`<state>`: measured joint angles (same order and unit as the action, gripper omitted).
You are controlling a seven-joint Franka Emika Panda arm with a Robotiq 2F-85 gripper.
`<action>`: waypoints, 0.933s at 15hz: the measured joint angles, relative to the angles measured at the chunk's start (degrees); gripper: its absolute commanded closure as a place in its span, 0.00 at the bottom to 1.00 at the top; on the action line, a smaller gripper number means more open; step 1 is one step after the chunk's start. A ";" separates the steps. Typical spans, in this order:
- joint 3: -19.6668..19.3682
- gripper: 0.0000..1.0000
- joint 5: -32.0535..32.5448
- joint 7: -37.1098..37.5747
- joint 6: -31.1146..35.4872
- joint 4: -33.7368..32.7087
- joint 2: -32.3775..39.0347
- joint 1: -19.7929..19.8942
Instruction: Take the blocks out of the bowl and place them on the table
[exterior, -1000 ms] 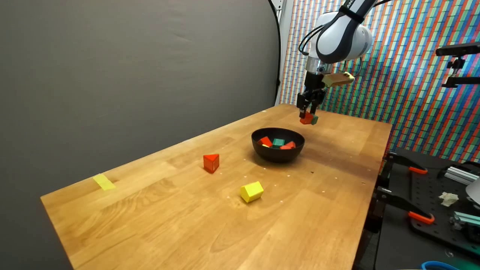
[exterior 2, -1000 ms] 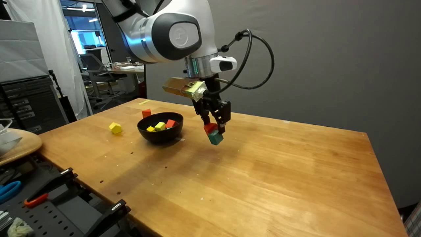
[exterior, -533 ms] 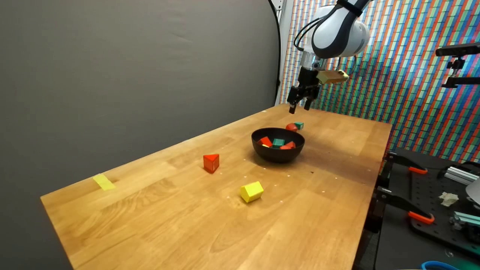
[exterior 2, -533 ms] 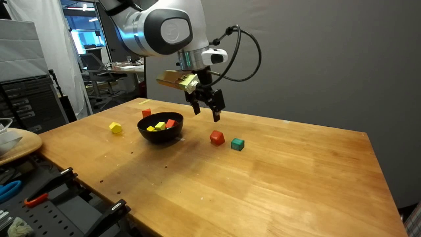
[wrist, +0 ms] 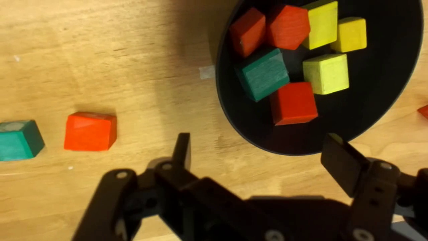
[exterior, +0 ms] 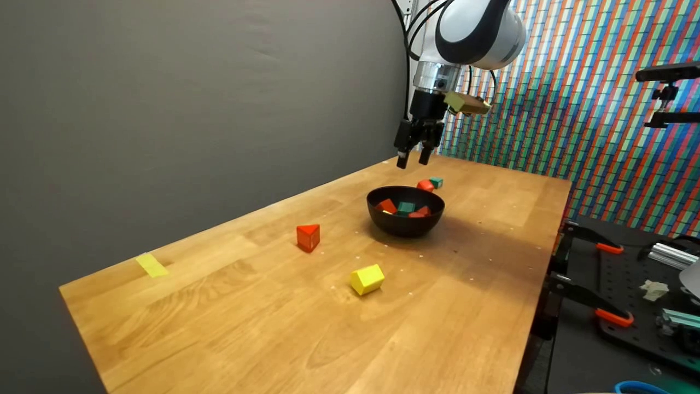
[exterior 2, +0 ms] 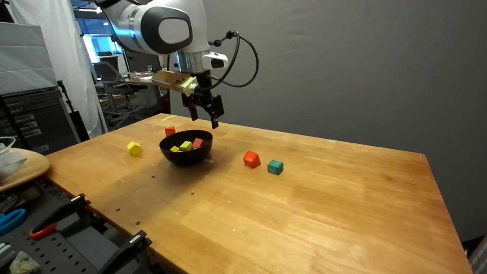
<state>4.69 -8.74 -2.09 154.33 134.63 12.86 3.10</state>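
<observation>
In both exterior views we see the gripper [exterior 2: 204,121] above the bowl [exterior 2: 186,159] in the frame, raised clear of the table [exterior 2: 323,198], its jaws wide apart. In the wrist view the bowl fills the upper right and holds, by our count, three red blocks [wrist: 289,27], one green block [wrist: 263,75] and three yellow blocks [wrist: 327,73]. At the left of that view, a second green block [wrist: 18,141] and a fourth red block [wrist: 88,133] rest near each other on the table. In an exterior view, we find a triangular red block [exterior: 308,238] left of and below centre, with a fourth yellow block [exterior: 367,279] lower and rightward.
</observation>
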 measured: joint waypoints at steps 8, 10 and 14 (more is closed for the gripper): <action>1.93 0.00 0.00 -0.12 -1.50 -1.61 3.49 -3.04; 2.31 0.00 0.02 -0.09 -3.25 -2.42 3.66 -4.30; 2.34 0.00 0.66 0.17 -6.96 -4.38 5.34 -6.23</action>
<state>7.03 -8.08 -1.92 147.37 130.25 18.19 -3.13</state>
